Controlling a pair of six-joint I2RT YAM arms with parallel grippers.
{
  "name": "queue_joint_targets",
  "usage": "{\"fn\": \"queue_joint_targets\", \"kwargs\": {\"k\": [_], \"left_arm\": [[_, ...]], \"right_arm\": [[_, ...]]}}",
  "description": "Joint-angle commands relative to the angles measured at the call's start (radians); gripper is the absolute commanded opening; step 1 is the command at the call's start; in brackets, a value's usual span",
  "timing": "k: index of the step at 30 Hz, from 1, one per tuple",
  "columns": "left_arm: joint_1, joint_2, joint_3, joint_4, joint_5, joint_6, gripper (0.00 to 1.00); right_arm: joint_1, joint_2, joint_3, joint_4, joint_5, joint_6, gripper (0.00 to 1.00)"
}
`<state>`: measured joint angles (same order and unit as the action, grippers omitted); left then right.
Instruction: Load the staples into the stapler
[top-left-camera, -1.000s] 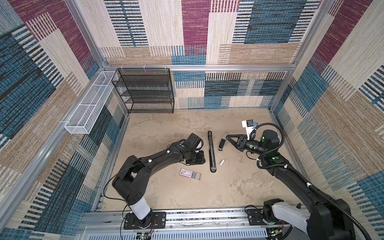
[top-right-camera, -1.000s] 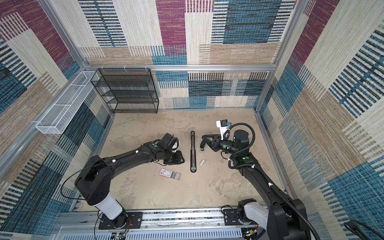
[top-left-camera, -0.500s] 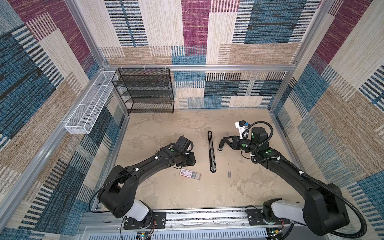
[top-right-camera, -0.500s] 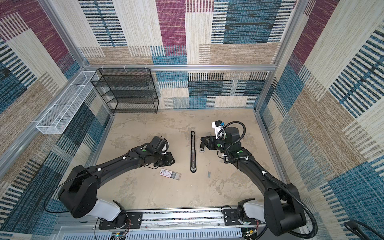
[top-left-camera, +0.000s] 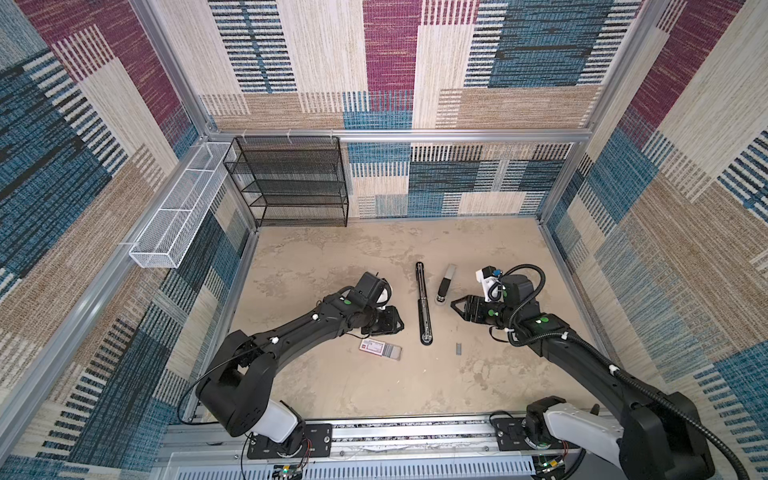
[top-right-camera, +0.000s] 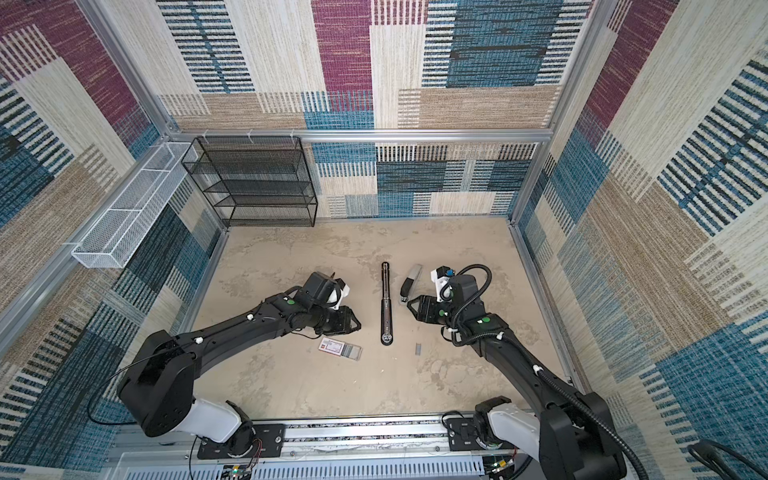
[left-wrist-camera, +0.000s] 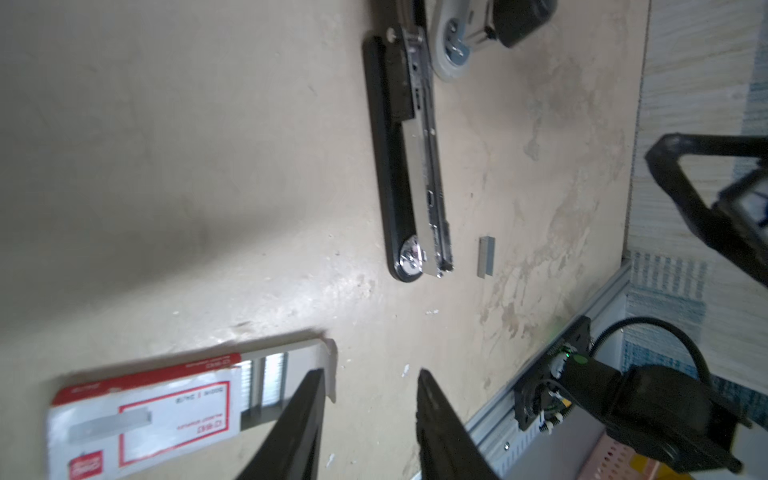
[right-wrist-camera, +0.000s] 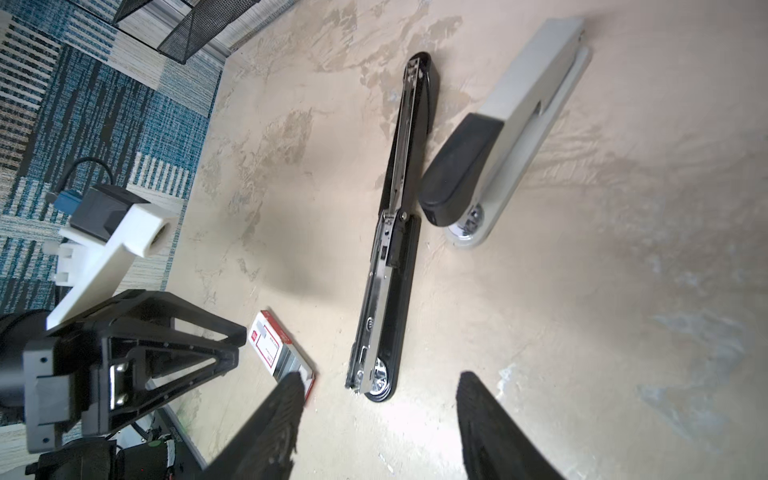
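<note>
My left gripper (left-wrist-camera: 370, 376) hung empty, fingers parted, just beside the staples box (left-wrist-camera: 145, 415). My right gripper (right-wrist-camera: 382, 378) was spread wide near the opened stapler (right-wrist-camera: 388, 266), and a loose staple strip (top-left-camera: 458, 349) lay beside its end.

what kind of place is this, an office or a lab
Probably a robot test cell: a left arm and right arm mounted on a rail, an aluminium frame lined with patterned panels, and a stapler laid open between them.

Right hand (top-left-camera: 457, 306) now wider open
</note>
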<state>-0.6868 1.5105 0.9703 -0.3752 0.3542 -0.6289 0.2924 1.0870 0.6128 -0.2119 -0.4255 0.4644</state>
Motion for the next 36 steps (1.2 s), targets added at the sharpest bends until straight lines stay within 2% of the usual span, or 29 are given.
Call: {"fn": "queue_joint_targets", "kwargs": {"k": [1, 6, 9, 11, 18, 22, 28, 36], "left_arm": [[-0.048, 0.010, 0.033, 0.008, 0.038, 0.046, 0.40], [-0.155, 0.107, 0.166, -0.098, -0.028, 0.061, 0.41], [-0.218, 0.186, 0.271, -0.173, -0.063, 0.081, 0.42], [-0.261, 0.247, 0.363, -0.250, -0.099, 0.109, 0.42], [-0.365, 0.489, 0.660, -0.493, -0.198, 0.145, 0.42], [-0.378, 0.583, 0.749, -0.555, -0.249, 0.123, 0.39], [-0.403, 0.697, 0.910, -0.609, -0.261, 0.110, 0.36], [-0.410, 0.789, 1.015, -0.681, -0.267, 0.107, 0.36]], "right_arm": [[-0.022, -0.030, -0.005, -0.046, 0.063, 0.069, 0.65], [-0.172, -0.076, -0.051, -0.107, 0.160, 0.120, 0.65], [-0.239, -0.113, -0.090, -0.104, 0.188, 0.145, 0.70], [-0.274, -0.133, -0.110, -0.101, 0.210, 0.150, 0.73], [-0.363, -0.235, -0.161, -0.087, 0.229, 0.148, 0.75], [-0.386, -0.288, -0.191, -0.067, 0.211, 0.148, 0.75], [-0.398, -0.318, -0.221, -0.057, 0.186, 0.134, 0.75], [-0.406, -0.363, -0.228, -0.061, 0.183, 0.123, 0.76]]}}
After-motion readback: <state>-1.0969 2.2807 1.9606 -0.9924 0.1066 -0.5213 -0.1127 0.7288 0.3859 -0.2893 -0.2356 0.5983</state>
